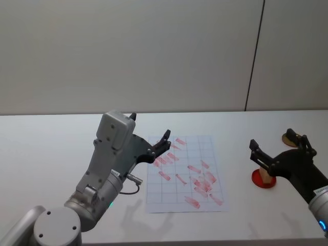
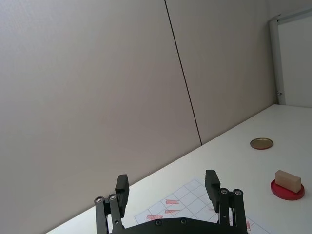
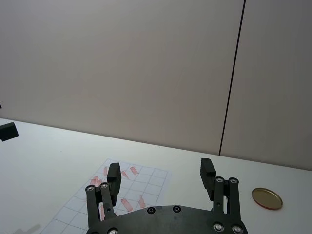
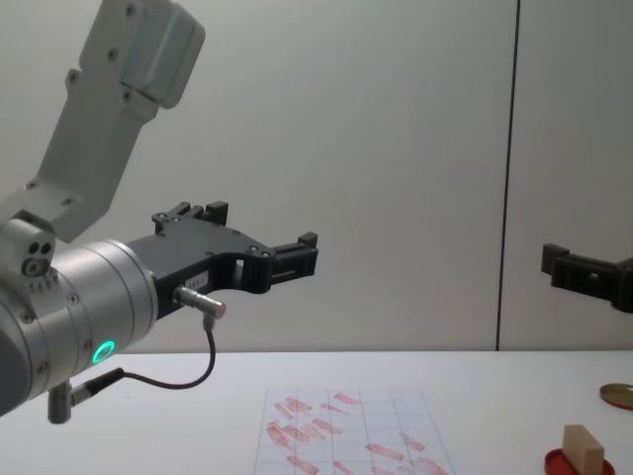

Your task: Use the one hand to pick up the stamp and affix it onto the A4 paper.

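A4 paper (image 1: 184, 174) is laid flat mid-table. Left gripper (image 2: 167, 179) is held spread above its left edge, idle. Right gripper (image 3: 161, 168) is held spread, raised above the red dish (image 1: 256, 180) on which the stamp (image 1: 265, 175) stands. Stamp is judged light, rigid wood; best pinched across its narrow sides.

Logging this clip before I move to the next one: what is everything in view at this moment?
A4 paper: one, white with faint grid, flat on the table's middle.
stamp marks: many, red, scattered over the paper.
stamp: one, light-tan wooden block, standing on the dish.
dish: one, red, round, right of the paper.
disc: one, gold, round, beyond the dish.
table: one, white.
wall: grey panels with a dark seam, behind the table.
left gripper: one, black, open, raised by the paper's left edge.
right gripper: one, black, open, raised near the dish.
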`<action>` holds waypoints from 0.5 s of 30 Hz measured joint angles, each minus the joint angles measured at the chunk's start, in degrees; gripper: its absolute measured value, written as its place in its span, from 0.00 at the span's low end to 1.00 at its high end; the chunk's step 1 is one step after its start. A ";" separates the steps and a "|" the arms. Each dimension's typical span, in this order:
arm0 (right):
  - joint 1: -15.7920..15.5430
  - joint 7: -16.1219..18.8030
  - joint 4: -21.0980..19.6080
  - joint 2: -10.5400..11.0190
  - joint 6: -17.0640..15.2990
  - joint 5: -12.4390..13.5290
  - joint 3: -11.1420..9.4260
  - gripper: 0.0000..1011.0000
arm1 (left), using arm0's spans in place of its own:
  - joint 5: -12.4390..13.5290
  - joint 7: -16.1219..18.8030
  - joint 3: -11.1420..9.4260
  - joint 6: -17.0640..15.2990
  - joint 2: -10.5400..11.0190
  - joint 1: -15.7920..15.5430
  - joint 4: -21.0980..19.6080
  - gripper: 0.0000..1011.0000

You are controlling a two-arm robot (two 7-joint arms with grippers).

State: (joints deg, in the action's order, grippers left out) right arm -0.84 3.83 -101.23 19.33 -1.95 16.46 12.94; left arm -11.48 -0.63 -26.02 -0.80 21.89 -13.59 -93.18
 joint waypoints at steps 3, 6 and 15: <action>0.00 0.00 0.00 0.00 0.00 0.00 0.00 0.99 | 0.00 0.00 0.00 0.00 0.00 0.00 0.00 0.98; 0.00 0.00 0.00 0.00 0.00 0.00 0.00 0.99 | 0.00 0.00 0.00 0.00 0.00 0.00 0.00 0.98; 0.00 0.00 0.00 0.00 0.00 0.00 0.00 0.99 | 0.00 0.00 0.00 0.00 0.00 0.00 0.00 0.98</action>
State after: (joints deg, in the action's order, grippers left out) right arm -0.83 3.83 -101.23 19.33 -1.95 16.46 12.94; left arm -11.48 -0.63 -26.03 -0.80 21.89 -13.59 -93.18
